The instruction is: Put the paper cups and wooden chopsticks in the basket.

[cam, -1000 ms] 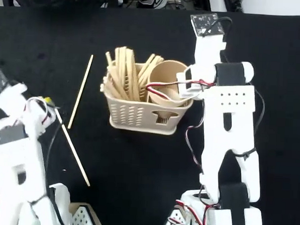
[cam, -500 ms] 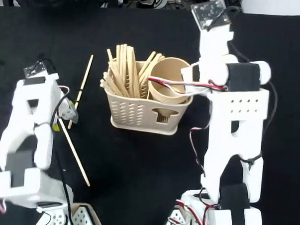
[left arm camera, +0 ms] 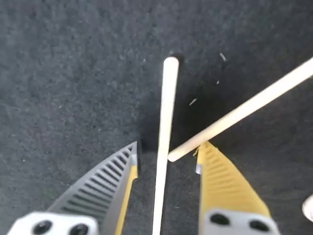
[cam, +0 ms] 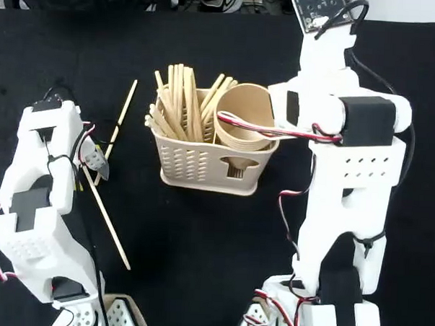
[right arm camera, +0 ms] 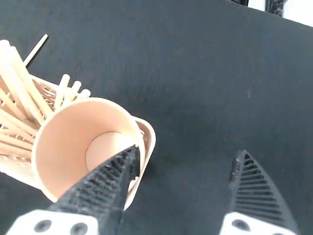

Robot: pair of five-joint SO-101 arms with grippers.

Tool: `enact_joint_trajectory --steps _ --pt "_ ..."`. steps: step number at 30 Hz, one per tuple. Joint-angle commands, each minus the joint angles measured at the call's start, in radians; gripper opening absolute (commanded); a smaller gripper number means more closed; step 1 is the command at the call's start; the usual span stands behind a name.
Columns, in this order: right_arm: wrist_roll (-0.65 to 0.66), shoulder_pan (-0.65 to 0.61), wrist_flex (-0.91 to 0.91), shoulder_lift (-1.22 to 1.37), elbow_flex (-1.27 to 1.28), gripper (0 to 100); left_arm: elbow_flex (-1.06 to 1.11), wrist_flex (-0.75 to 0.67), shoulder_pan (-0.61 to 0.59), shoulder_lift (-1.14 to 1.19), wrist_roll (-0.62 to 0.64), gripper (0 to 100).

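**One side finishing, the other just starting**

The left gripper (cam: 96, 161) is hanging low over the black table cloth (cam: 199, 242) at the left, having come down within the last second. Its fingers are standing spread. One loose wooden chopstick (left arm camera: 166, 98) is lying on the cloth between them, and the second loose wooden chopstick (left arm camera: 244, 110) is ending just beside the yellow finger. The right gripper (right arm camera: 187, 152), also spread and carrying nothing, is pulling up and back from the tan paper cup (cam: 245, 117). That cup is sitting in the right half of the cream perforated plastic basket (cam: 203, 169), beside a bundle of wooden chopsticks (cam: 178, 103). So the cup looks dealt with, and the two loose sticks seem to be all that is waiting.
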Motion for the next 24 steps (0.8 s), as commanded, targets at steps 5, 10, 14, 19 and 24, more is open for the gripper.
enact_joint_trajectory --steps 5,10,14,19,24 --pt "0.006 -0.003 0.031 -0.096 -0.044 30.4 0.015 -0.018 0.045 0.005 -0.017 19" --pt "-0.002 -0.008 0.031 -0.171 -0.031 30.4 0.076 -0.107 0.081 -0.002 -0.025 3" --pt "-0.002 -0.005 0.031 -0.171 -0.033 30.4 0.077 -0.106 0.097 -0.008 -0.025 3" --pt "-0.002 -0.006 0.031 -0.174 -0.021 30.4 0.013 -0.014 0.099 -0.008 -0.075 3" --pt "-0.002 -0.005 0.031 -0.174 -0.021 30.4 -0.038 0.066 0.099 -0.055 -0.089 3"
